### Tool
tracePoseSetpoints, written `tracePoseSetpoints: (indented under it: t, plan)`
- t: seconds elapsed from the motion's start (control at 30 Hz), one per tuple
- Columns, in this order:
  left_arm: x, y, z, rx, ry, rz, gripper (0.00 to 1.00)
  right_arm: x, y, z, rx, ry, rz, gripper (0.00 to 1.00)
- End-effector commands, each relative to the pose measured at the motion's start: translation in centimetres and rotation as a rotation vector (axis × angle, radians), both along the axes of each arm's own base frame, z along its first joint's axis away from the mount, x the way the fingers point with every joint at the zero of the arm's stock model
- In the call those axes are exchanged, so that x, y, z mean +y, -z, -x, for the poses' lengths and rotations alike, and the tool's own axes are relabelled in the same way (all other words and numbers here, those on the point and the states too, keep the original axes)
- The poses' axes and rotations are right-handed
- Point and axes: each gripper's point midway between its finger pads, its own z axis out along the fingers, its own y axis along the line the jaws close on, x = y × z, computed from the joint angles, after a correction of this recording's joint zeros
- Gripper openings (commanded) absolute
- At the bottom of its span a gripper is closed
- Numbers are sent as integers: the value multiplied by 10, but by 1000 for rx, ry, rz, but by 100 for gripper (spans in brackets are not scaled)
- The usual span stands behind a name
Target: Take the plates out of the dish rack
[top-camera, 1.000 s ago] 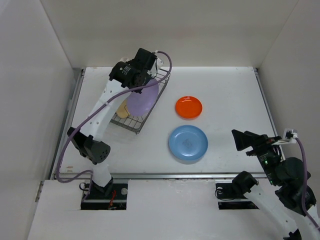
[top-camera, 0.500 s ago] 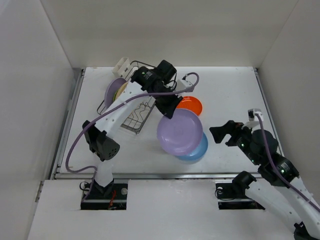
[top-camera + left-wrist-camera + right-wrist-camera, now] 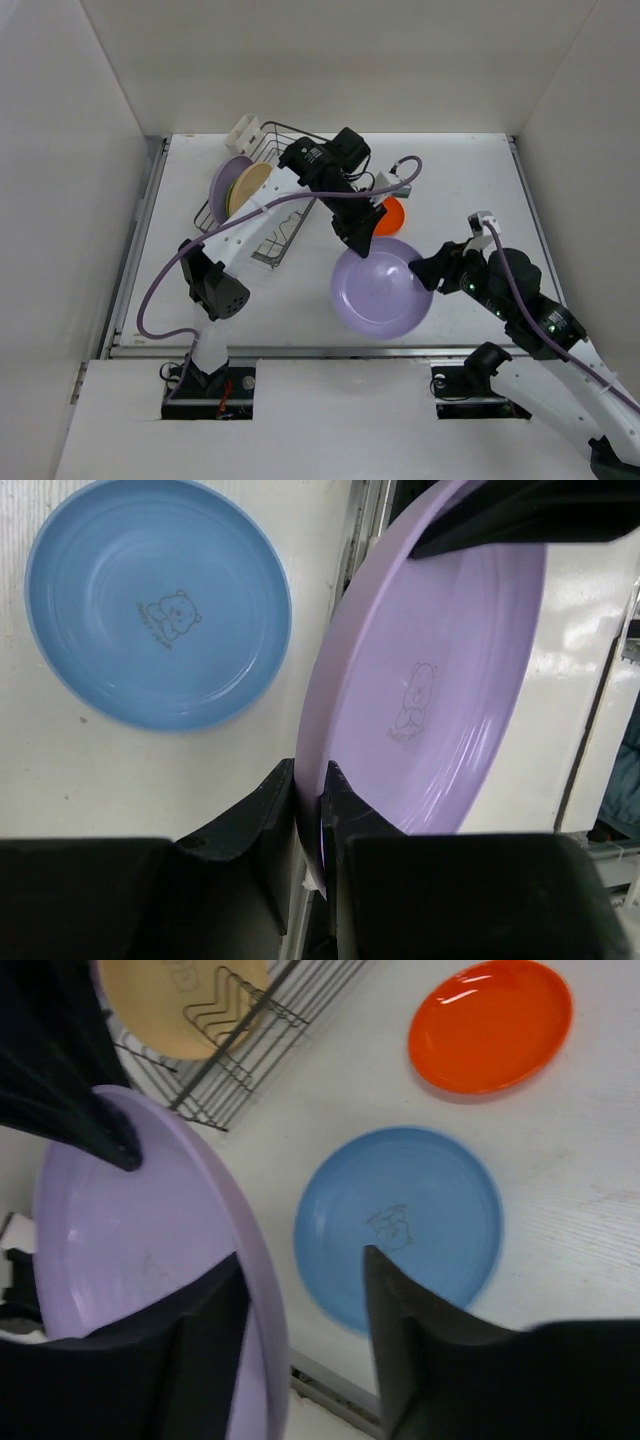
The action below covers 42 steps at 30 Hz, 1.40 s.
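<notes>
My left gripper (image 3: pixel 308 810) is shut on the rim of a lavender plate (image 3: pixel 440 680), held tilted above the table's front middle (image 3: pixel 382 288). My right gripper (image 3: pixel 300 1330) stands astride the opposite rim of that plate (image 3: pixel 130 1230); one finger lies against the plate's inside and the other stands apart from it. A blue plate (image 3: pixel 430 1200) lies flat on the table below, hidden in the top view. An orange plate (image 3: pixel 393 216) lies behind it. The dish rack (image 3: pixel 270 240) at the back left holds a cream-yellow plate (image 3: pixel 250 185) and a pale purple one (image 3: pixel 224 182) on edge.
A small white caddy (image 3: pixel 245 130) sits at the rack's far corner. White walls close the table in on three sides. A metal rail (image 3: pixel 300 350) runs along the front edge, just below the held plate.
The left arm has carried the lavender plate from above the rack right and forward over the blue plate. The right arm has come in to its rim, jaws narrowing.
</notes>
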Motion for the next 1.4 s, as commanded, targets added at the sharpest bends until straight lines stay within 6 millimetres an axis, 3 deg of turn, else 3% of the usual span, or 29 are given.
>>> tracePoseSetpoints:
  t: [0.0,0.03,0.07,0.13,0.23,0.27,0.33,0.37,0.4,0.53,0.6,0.67,0.73,0.77,0.9,0.97,1.0,1.03,1.23,1.3,1.37]
  plan:
    - [3,-39,22,26,54,120,0,14,-18,3,-51,-86,-22,48]
    - [2,-39,21,20,54,126,0,15,-18,5,-54,-103,-17,37]
    - [3,-38,19,18,42,115,0,16,-18,6,-53,-112,-19,17]
    - [2,-36,12,-5,6,96,0,14,-20,6,-62,-101,-21,2]
    - [8,-24,-14,-116,-85,13,2,10,-26,8,-86,-89,-33,0]
    - [10,-22,-22,-136,-134,-15,16,9,-22,6,-80,-81,-26,0]
    - [17,-17,-42,-224,-200,-71,18,5,-24,5,-92,-59,-26,0]
    - [21,-19,-45,-240,-225,-82,24,4,-24,4,-87,-43,-33,0]
    - [26,-16,-52,-269,-263,-116,54,1,-22,3,-74,-23,-34,0]
    - [40,-19,-82,-396,-407,-186,100,-8,-10,-9,-19,76,-1,0]
    - [49,-20,-95,-450,-472,-226,100,-10,3,-17,23,116,33,0]
    - [72,-28,-120,-528,-592,-271,100,-9,11,-21,59,129,58,0]
    - [93,-31,-132,-553,-666,-292,100,-5,28,-29,118,141,101,0]
    - [114,-38,-142,-580,-732,-304,100,-4,33,-32,140,156,105,0]
    - [167,-40,-165,-596,-881,-327,100,-9,59,-45,197,252,137,0]
    - [189,-29,-167,-565,-918,-362,100,-11,64,-46,209,287,119,0]
    - [205,-32,-169,-555,-960,-349,100,-13,64,-49,201,311,110,0]
    - [212,-21,-169,-532,-969,-360,100,-15,71,-49,209,329,111,0]
    - [240,-9,-167,-527,-997,-406,100,-11,83,-62,188,374,60,0]
    - [244,-8,-167,-534,-999,-407,100,-12,99,-65,208,397,85,0]
    - [244,-5,-166,-527,-996,-415,100,-13,111,-67,231,411,106,8]
